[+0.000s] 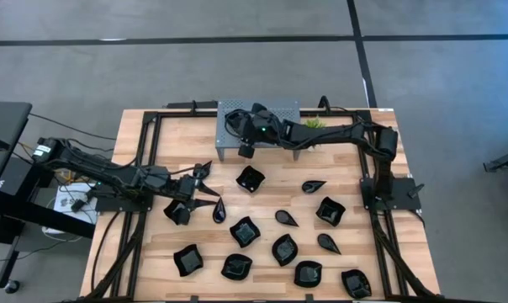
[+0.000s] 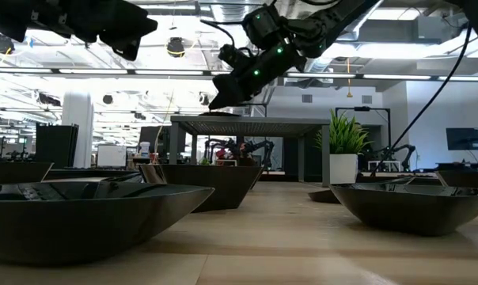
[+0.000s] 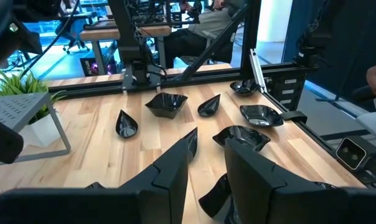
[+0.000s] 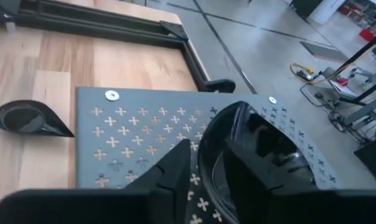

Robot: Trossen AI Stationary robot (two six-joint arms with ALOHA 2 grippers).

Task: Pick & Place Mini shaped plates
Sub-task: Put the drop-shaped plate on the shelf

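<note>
Setting down cleanly calls for the right gripper (image 4: 203,177), opening at a plate (image 4: 250,140) rim over the grey stand (image 4: 138,134), to let go of the plate where it rests, while the left gripper (image 1: 205,180), fingers spread, waits near the table's (image 1: 271,198) loose plates.

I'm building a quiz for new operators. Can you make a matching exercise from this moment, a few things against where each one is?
Things:
1. right tool
2. left tool
3. green plant
4. grey perforated stand

Places:
A. left side of the table, among the plates
B. beside the stand, at the table's far edge
C. over the stand, letting go of a black plate
D. under the right tool

Pairs: 1-C, 2-A, 3-B, 4-D
</note>
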